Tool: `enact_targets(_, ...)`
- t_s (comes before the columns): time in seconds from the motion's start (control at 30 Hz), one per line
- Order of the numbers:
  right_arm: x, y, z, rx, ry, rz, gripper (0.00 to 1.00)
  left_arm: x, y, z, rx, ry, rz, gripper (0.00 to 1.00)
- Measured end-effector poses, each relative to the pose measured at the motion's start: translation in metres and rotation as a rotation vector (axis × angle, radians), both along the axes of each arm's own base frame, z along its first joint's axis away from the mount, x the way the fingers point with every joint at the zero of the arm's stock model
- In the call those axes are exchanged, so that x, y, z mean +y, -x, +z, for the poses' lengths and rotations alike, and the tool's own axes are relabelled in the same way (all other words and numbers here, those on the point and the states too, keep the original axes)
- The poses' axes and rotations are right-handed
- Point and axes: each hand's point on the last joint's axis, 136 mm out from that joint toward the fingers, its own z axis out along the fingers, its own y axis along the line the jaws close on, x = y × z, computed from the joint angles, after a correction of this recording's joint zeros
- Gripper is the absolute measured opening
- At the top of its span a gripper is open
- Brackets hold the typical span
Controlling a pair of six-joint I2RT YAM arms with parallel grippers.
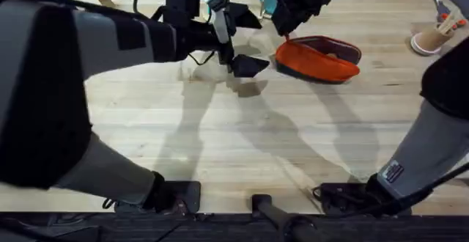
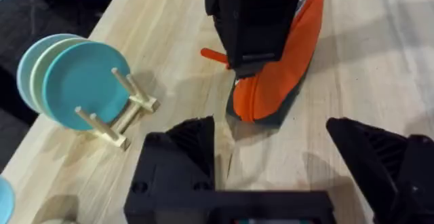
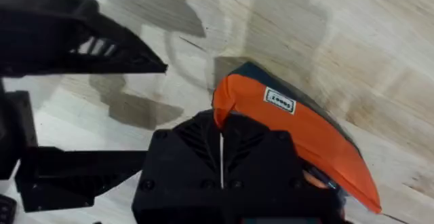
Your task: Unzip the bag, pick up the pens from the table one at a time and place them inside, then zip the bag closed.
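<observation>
While the bag (image 1: pixel 317 59) lies on the counter (image 1: pixel 234 139) at upper right, the right gripper (image 3: pixel 222 157) has its jaws pinched on the zipper end; the left gripper (image 2: pixel 271 163), jaws wide apart, waits beside it, likely to steady it.

One bag (image 1: pixel 318 59), two grippers, one plate rack (image 2: pixel 119 112).

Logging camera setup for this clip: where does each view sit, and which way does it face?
Overhead: above the arm bases, looking down and forward at the table; both arms show.
Left wrist: on the left arm, facing the bag; own open fingers below.
Right wrist: on the right arm, over the bag; own closed fingers.
All share the bag.
</observation>
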Motion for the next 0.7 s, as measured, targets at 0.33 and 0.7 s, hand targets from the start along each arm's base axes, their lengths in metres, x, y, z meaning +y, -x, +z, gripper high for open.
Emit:
enact_targets(0.33, 0.000, 0.000, 0.000, 0.000, 0.000, 0.000, 0.030, -0.004, -0.005, -0.022, 0.061, 0.028, -0.006, 0.996)
enact_targets(0.7, 0.000, 0.000, 0.000, 0.000, 0.000, 0.001, 0.030, -0.014, -0.020, -0.034, 0.136, 0.085, 0.045, 0.995)
